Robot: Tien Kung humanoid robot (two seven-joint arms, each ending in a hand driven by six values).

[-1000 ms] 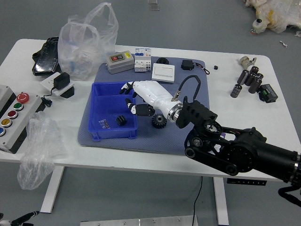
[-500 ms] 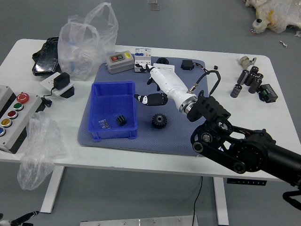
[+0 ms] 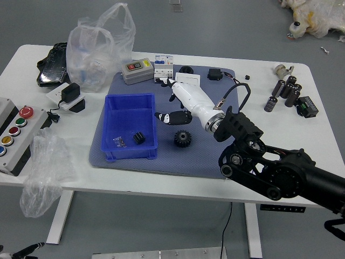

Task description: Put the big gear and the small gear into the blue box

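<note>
Head view, left hand [image 3: 22,253] cut off, lower left

A white table [image 3: 48,135] stands on a grey floor [image 3: 226,29], its pale legs showing below

Lab or workshop: control box [image 3: 19,135] with coloured push buttons, plastic bags [image 3: 99,46], white worktable [image 3: 215,189].

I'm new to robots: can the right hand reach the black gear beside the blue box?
Probably yes: the right hand hovers near the black gear, and nothing seems to cover it.
</note>
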